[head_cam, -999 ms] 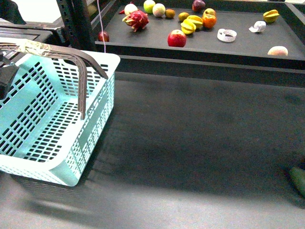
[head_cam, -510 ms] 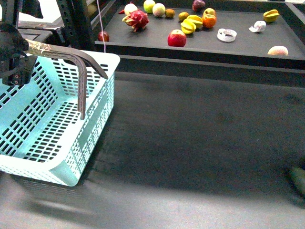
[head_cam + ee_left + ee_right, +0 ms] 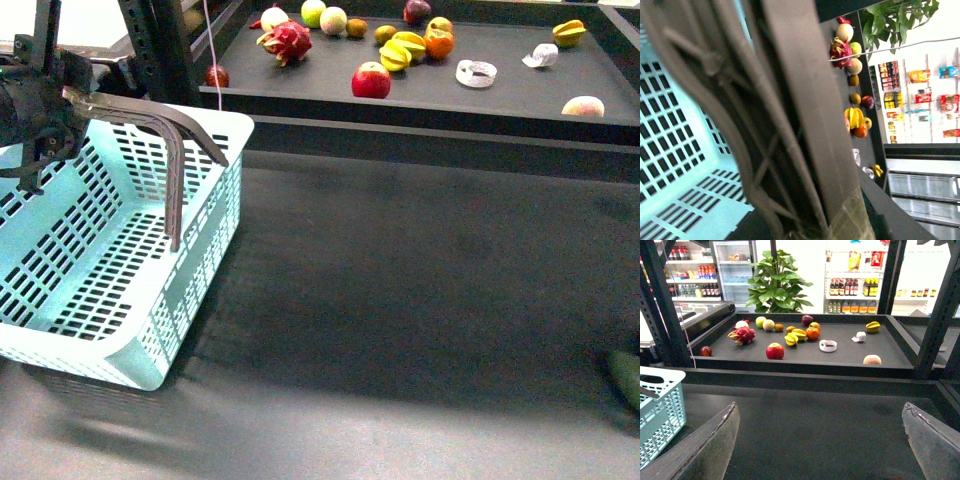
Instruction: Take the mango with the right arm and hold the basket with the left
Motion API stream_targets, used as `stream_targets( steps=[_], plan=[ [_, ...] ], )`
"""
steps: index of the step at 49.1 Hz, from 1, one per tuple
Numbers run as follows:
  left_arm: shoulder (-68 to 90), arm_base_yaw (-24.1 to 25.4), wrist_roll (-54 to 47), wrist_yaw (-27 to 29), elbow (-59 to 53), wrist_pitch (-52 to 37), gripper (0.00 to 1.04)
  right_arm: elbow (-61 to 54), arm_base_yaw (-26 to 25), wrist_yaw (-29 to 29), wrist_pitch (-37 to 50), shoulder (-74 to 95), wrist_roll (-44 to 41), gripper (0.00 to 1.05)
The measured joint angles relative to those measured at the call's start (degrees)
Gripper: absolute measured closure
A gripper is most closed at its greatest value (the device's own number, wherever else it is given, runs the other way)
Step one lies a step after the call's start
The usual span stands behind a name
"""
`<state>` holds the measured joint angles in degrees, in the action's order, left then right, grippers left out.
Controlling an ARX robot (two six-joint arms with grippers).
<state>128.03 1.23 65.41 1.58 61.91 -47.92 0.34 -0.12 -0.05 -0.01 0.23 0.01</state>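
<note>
On black shelf [image 3: 520,92], just behind red apple [image 3: 371,80]: mango [image 3: 409,41], beside star fruit [image 3: 393,58]. Well left of apple, lower down: turquoise basket [image 3: 212,205]. Left gripper [image 3: 52,106] at basket handle [image 3: 172,170], clamped or not cannot tell. Right gripper [image 3: 820,410] spread wide, holding nothing.

- one turquoise basket [image 3: 205,230], and it's got two grey-brown handles [image 3: 150,115] bunched together
- one mango [image 3: 410,41], that's it
- two star fruits [image 3: 395,58]; the second star fruit [image 3: 569,33] sits off on its own
- one big red apple [image 3: 371,80], plus one small dark red fruit [image 3: 217,76]
- one dragon fruit [image 3: 287,42]
- one orange [image 3: 439,45]
- one peach-coloured round fruit [image 3: 583,106]
- one green apple [image 3: 313,13], one dark purple fruit [image 3: 417,10]
- one white tape roll [image 3: 476,73], one crumpled white scrap [image 3: 541,56]
- one potted plant [image 3: 777,287]
- a few more little round fruits at the back, too bunched to count for sure
</note>
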Motion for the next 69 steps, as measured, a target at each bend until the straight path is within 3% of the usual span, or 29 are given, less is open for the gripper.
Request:
stream_targets(
  steps=[5, 25, 33, 52, 69],
  plan=[
    [-0.81, -0.57, 0.98, -0.94, -0.72, 0.09, 0.86, 0.00, 0.00, 0.00, 0.00, 0.00, 0.00, 0.08],
    [-12.76, -4.74, -9.42, -7.96, -13.97, -4.13, 0.87, 0.00, 0.00, 0.00, 0.00, 0.00, 0.00, 0.08],
    [-16.50, -9.55, -17.09, -13.44, -19.89, -11.76, 0.88, 0.00, 0.00, 0.00, 0.00, 0.00, 0.00, 0.08],
    [-16.06, -23.37, -29.07, -19.96, -23.12, -15.96, 0.88, 0.00, 0.00, 0.00, 0.00, 0.00, 0.00, 0.08],
    [-13.46, -28.28, -32.00, -21.73, -23.12, -18.29, 0.88, 0.00, 0.00, 0.00, 0.00, 0.00, 0.00, 0.08]
  ],
)
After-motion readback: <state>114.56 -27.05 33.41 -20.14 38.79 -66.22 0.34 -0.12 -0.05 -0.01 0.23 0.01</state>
